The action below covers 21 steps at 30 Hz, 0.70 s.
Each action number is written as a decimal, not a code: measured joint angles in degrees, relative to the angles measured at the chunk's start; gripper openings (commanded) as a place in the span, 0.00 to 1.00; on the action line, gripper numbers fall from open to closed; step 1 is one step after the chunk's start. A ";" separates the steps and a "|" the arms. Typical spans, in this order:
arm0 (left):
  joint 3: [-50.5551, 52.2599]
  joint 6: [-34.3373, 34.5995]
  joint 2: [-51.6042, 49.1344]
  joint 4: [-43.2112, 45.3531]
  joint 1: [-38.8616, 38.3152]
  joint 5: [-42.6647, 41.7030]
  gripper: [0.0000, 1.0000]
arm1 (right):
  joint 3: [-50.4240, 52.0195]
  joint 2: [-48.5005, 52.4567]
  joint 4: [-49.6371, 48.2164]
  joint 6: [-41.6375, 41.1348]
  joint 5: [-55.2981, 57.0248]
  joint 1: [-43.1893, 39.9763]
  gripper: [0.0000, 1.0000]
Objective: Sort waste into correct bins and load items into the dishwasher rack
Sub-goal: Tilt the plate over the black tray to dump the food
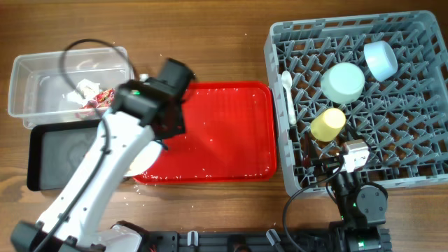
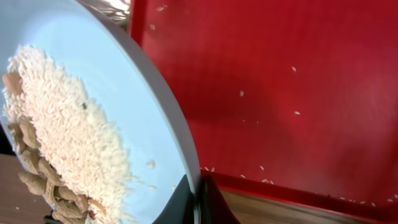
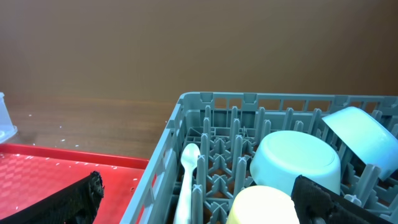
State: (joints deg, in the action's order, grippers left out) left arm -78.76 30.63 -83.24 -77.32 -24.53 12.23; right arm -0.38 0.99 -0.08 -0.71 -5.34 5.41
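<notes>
My left gripper point(image 2: 198, 200) is shut on the rim of the pale blue plate point(image 2: 134, 112), tilted, with pale rice and brown scraps point(image 2: 62, 137) on it. In the overhead view the plate point(image 1: 142, 159) shows under my left arm, at the red tray's left edge beside the black tray point(image 1: 43, 159). The clear tub point(image 1: 42, 84) holds white tissue and the red-and-white wrapper point(image 1: 94, 98). The grey rack point(image 1: 413, 150) holds two pale bowls point(image 1: 343, 82), point(image 1: 381, 59), the yellow cup point(image 1: 327, 124) and the white spoon point(image 1: 288, 94). My right gripper point(image 3: 199, 199) is open and empty at the rack's near edge.
The flat red tray point(image 1: 224, 126) lies in the middle with scattered rice grains point(image 2: 267, 112). The rack, spoon point(image 3: 186, 180), bowl point(image 3: 297, 160) and cup point(image 3: 261, 206) show in the right wrist view. Bare wood table lies behind.
</notes>
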 measured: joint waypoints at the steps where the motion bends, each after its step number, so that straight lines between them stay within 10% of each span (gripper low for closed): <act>1: 0.00 -1.38 0.81 -0.22 3.23 -2.29 0.04 | 0.00 0.00 0.00 0.00 0.00 0.00 1.00; 21: 2.67 -30.73 4.42 2.95 55.98 -45.38 0.04 | 0.00 0.00 -0.02 0.00 0.00 0.00 1.00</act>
State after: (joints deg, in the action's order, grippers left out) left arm -76.09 -0.10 -78.83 -74.37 31.44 -33.15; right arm -0.38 0.99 -0.10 -0.71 -5.34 5.41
